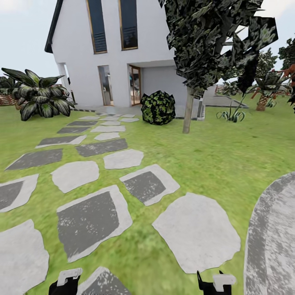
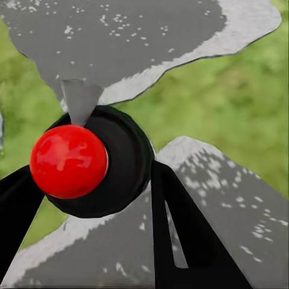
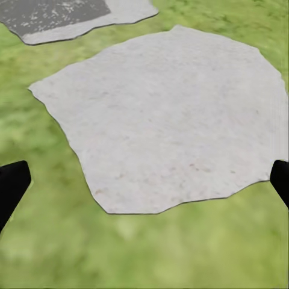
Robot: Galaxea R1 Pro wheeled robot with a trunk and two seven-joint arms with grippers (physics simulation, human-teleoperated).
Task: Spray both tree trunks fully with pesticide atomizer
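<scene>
The left fingers [image 2: 90, 229] pinched the sprayer [image 2: 90, 162], low in the frame, the right fingers [image 3: 144, 186] were spread over a stone [image 3: 168, 114], and driving to a tree looked next.

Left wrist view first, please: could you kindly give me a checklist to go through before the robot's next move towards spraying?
1. Atomizer in left pincer: ok; its black body with the red knob sits between the fingers.
2. Right pincer free: ok; open, above a pale stone slab.
3. Thick grey-brown trunk in sight: cannot tell; the tree ahead is thin-trunked with a near-black canopy, and the mottled grey shape at the head view's right edge is unclear.
4. Ground ahead passable: ok; grass and flat stepping stones.
5. Nozzle direction: cannot tell.
</scene>
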